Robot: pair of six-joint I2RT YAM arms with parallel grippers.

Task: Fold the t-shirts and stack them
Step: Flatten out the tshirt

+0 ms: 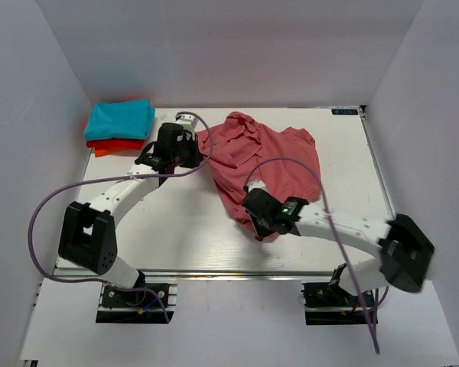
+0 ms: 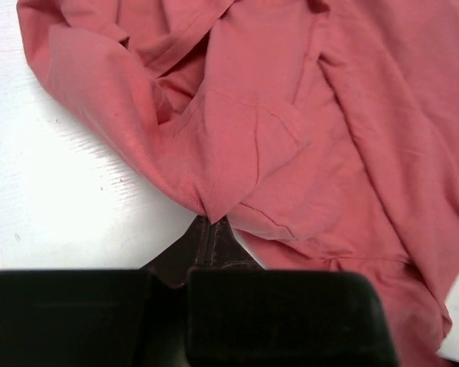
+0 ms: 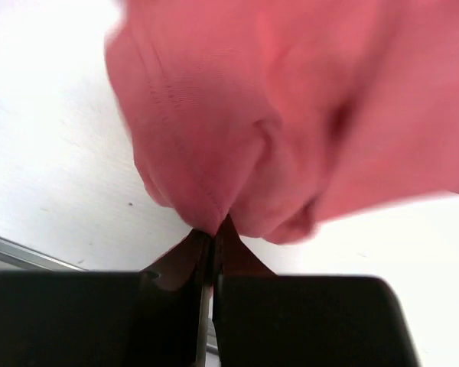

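Salmon-pink t-shirt (image 1: 264, 157): crumpled, unfolded, centre-rear of table (image 1: 176, 237). Left gripper (image 2: 212, 229): clamped on its left edge. Right gripper (image 3: 212, 233): clamped on a bunched fold at its near edge. Turquoise t-shirt (image 1: 121, 118): folded, atop folded orange-red t-shirt (image 1: 107, 147), far-left corner

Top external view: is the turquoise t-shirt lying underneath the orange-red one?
No, the turquoise t-shirt lies folded on top of the orange-red t-shirt, whose edge shows beneath it.
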